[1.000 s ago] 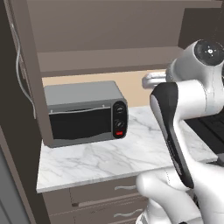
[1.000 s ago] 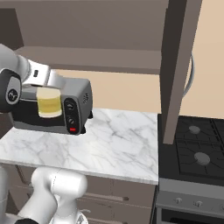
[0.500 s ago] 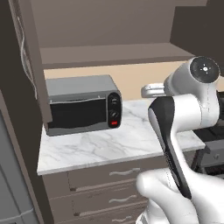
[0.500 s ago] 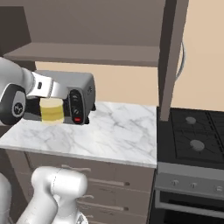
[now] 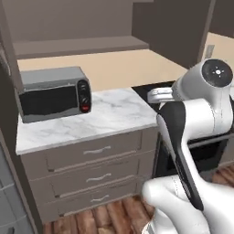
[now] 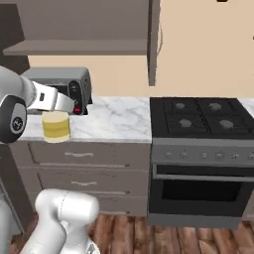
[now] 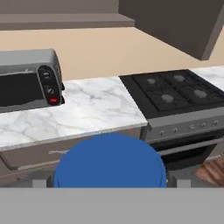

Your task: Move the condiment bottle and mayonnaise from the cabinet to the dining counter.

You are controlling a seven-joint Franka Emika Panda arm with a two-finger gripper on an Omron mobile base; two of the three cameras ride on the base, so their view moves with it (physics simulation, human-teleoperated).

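The mayonnaise (image 6: 55,127), a squat pale yellow jar, hangs in the air in front of the worktop in the right base view, with my gripper (image 6: 56,118) shut on it. In the hand view its blue lid (image 7: 109,161) sits right at the camera, between my fingertips. The cabinet (image 5: 77,45) stands open above the worktop, and its inner shelf (image 6: 74,47) looks bare. One dark cabinet door (image 7: 175,24) hangs open at the upper right. The condiment bottle and the dining counter are out of view.
A grey toaster oven (image 5: 52,93) stands on the small marble worktop (image 5: 112,114), over base drawers (image 5: 96,155) with horizontal handles. A black gas stove (image 6: 203,114) with an oven below adjoins the worktop on the right. Wooden floor (image 6: 129,233) shows below.
The whole picture has shifted: the base has pulled back and turned, so worktop and cabinet look farther off and the stove shows more fully. The jar stays in my gripper.
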